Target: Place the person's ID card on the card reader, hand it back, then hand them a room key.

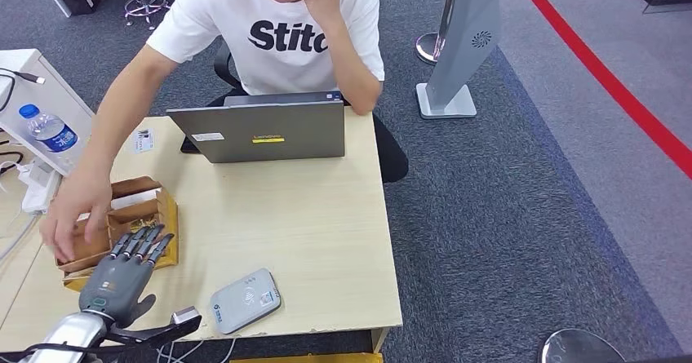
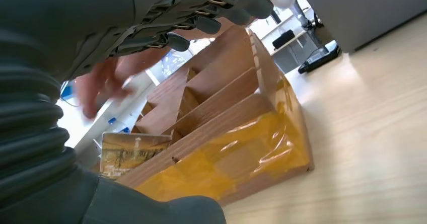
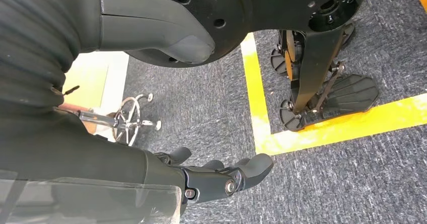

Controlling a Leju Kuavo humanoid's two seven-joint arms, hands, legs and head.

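Head view is showing the robot's left hand [image 1: 122, 277] hovering at the near left edge of the pale wooden desk [image 1: 310, 241], its dark fingers [image 1: 145, 243] extending straight and apart over the near rim of the small brown wooden compartment box [image 1: 122, 220], holding nothing. Just to the right of that hand, a grey rounded card reader [image 1: 245, 299] is lying flat near the desk's front edge. Left wrist view is showing a picture-printed card [image 2: 128, 153] standing in the box's compartment nearest the camera, and yellow tape [image 2: 241, 156] covering the box's outer side. A person's hand [image 1: 73, 208] is reaching into the box's left side, close to the robot's fingers. Farther back, a grey open laptop [image 1: 265, 130] is standing between the box and the seated person in a white T-shirt [image 1: 277, 28]. A clear water bottle [image 1: 49, 129] is standing to the far left. Right wrist view is showing the right hand [image 3: 216, 176] hanging over grey carpet [image 3: 322, 183], fingers loosely curled and holding nothing.
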